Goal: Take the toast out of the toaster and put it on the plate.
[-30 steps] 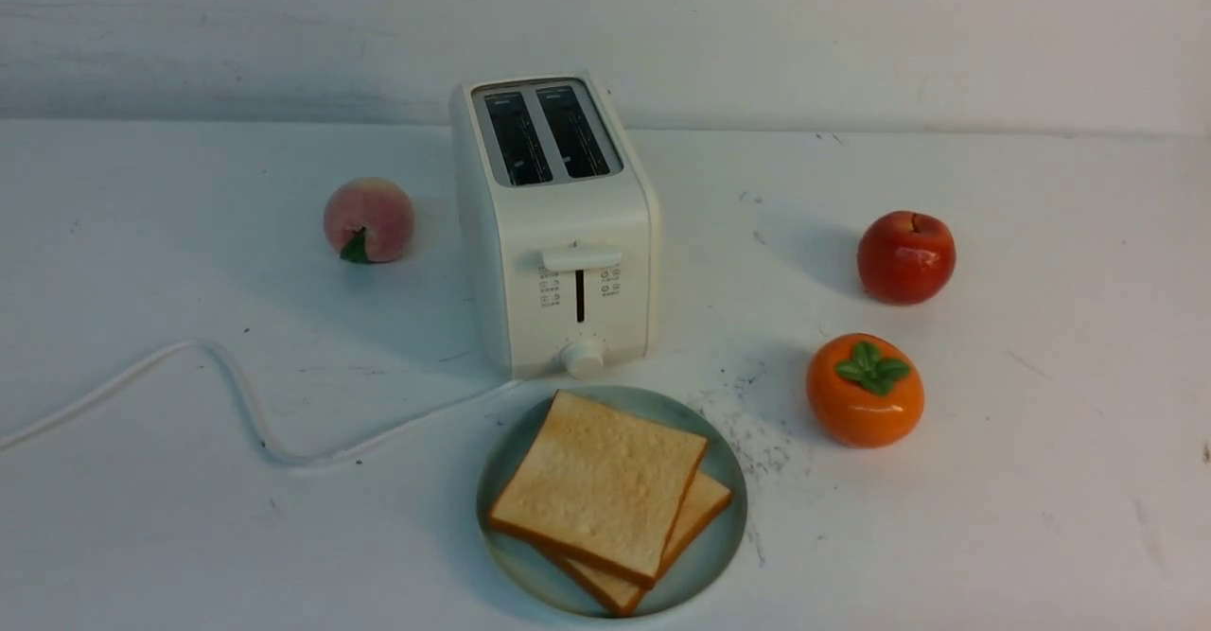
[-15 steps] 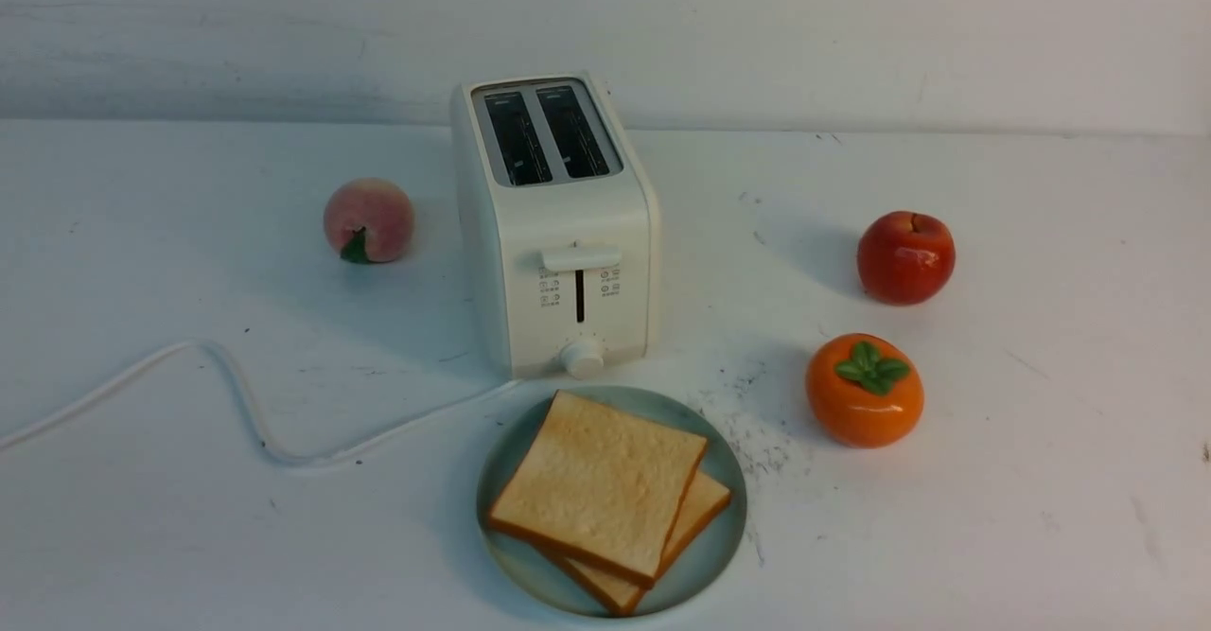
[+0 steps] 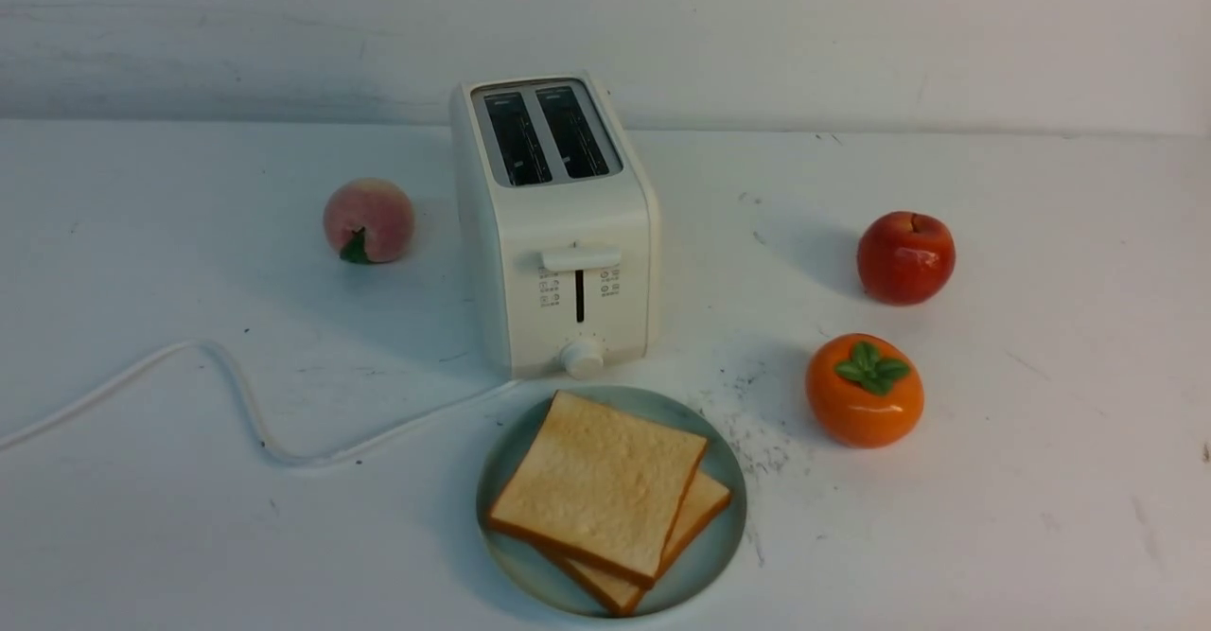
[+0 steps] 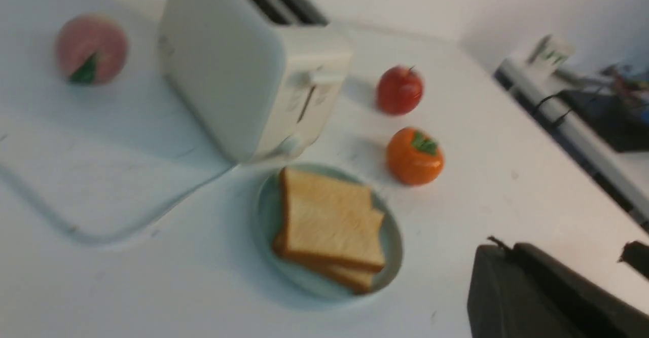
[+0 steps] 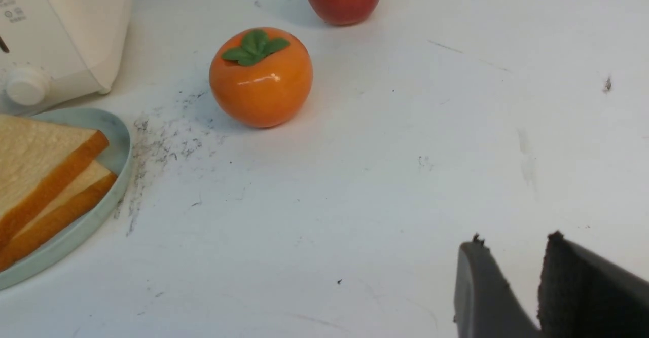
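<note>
Two square slices of toast (image 3: 598, 484), pale gold with darker brown crusts, lie stacked and slightly fanned on the pale green plate (image 3: 724, 465), just in front of the cream toaster (image 3: 558, 234), whose two slots show dark and whose lever sits high. The left gripper (image 4: 512, 257) has its fingers pressed together, holding nothing. The right gripper (image 5: 512, 257) has a narrow gap between its fingers, nothing in it, above bare table (image 5: 385, 186).

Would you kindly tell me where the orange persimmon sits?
In the front view, the persimmon sits on the robot's right, just nearer than the red apple, right of the plate.
</note>
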You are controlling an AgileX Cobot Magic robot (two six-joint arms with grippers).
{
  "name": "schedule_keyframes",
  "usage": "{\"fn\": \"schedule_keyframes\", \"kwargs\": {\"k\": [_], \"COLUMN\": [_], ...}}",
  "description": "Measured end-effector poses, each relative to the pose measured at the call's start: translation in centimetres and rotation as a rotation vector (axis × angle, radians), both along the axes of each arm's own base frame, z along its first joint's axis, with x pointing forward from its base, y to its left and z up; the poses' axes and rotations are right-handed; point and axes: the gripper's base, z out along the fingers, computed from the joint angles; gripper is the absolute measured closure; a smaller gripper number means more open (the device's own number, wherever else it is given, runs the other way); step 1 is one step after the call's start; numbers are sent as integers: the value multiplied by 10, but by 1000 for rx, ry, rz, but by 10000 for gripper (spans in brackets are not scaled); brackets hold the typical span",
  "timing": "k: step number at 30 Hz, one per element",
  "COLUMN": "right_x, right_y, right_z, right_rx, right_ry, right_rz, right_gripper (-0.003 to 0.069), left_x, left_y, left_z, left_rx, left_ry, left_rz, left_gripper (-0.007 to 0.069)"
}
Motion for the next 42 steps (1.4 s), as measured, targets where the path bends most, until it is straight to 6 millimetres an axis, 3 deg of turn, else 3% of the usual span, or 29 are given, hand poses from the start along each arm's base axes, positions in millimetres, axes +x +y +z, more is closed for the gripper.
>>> {"fn": "schedule_keyframes", "kwargs": {"k": [5,14,19,23,28,31,36,42], "right_x": [0,0,0,0,0,0,0,0], "right_y": [0,0,0,0,0,0,0,0], "right_z": [0,0,0,0,0,0,0,0], "right_rx": [0,0,0,0,-1,-1,-1,-1], "right_ry": [0,0,0,0,0,0,0,1], "right_rz": [0,0,0,0,0,0,0,0], "right_gripper": [468,466,457,452,445,440,433,430], "left_x": [8,15,12,13,16,20,31,38], "left_y": [-20,-29,-36,-43,-48,-46,-31,-9], "left_z": [-21,-58,-65,-82,-104,-111,-124,-138], "left_rx": [-43,37,-139,-218,-157,-142,-21,89], "left_ry": [-86,-17,137,187,49,-31,-103,7], "left_rz": [-71,-79,-113,-147,-175,-115,146,480], "left_gripper": [638,638,638,638,638,638,638,638]}}
